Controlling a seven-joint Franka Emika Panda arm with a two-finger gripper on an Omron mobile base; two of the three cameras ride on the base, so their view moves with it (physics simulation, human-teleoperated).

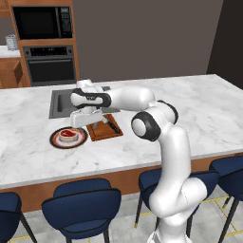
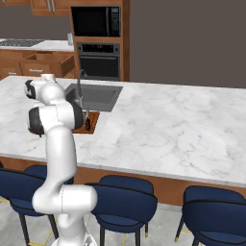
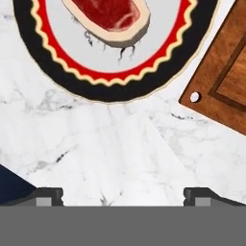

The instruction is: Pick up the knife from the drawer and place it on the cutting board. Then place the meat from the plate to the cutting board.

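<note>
The knife (image 1: 113, 126) lies on the small wooden cutting board (image 1: 101, 135), its black handle (image 2: 88, 124) showing on the board (image 2: 94, 120) in the right base view. Left of the board sits the round dark-rimmed plate (image 1: 54, 141) with the red meat (image 1: 68, 135) on it. My gripper (image 1: 95, 125) hangs open and empty just above the counter between plate and board. Looking along the hand, the gripper (image 3: 124, 196) is over bare marble, with the plate (image 3: 115, 92) and meat (image 3: 108, 17) ahead and a corner of the board (image 3: 226, 57) to the right.
A dark sink (image 1: 60, 102) with a faucet (image 2: 80, 79) lies behind the board. The drawer (image 2: 53, 61) stands open in the back cabinets, beside the oven (image 2: 100, 61). Blue stools (image 1: 80, 204) line the marble counter's (image 1: 199, 109) near edge.
</note>
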